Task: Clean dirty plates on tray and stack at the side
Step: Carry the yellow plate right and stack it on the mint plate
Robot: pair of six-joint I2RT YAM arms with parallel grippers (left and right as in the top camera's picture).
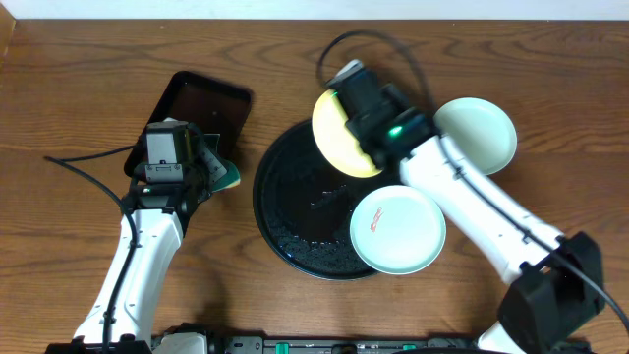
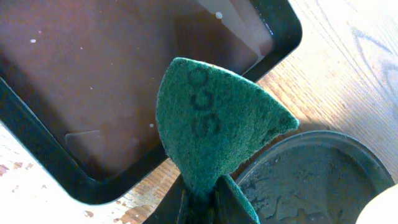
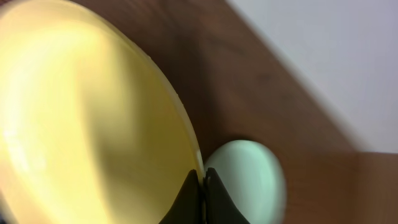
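Note:
My right gripper [image 1: 362, 133] is shut on the rim of the pale yellow plate [image 1: 336, 138] and holds it tilted above the far edge of the round black tray [image 1: 280, 211]; the plate fills the right wrist view [image 3: 87, 118], the fingers [image 3: 202, 186] pinching its edge. A mint-white plate with a red smear [image 1: 397, 229] lies on the tray's right side. A second mint-white plate [image 1: 478, 133] rests on the table to the right and shows in the right wrist view [image 3: 249, 180]. My left gripper [image 2: 205, 202] is shut on a green scouring pad [image 2: 211, 124] left of the tray.
A rectangular dark tray [image 1: 201, 108] lies at the back left, under the left gripper; it also shows in the left wrist view [image 2: 93, 93]. The round tray's wet surface shows at the left wrist view's lower right [image 2: 311, 180]. Cables trail at the left edge and behind the right arm.

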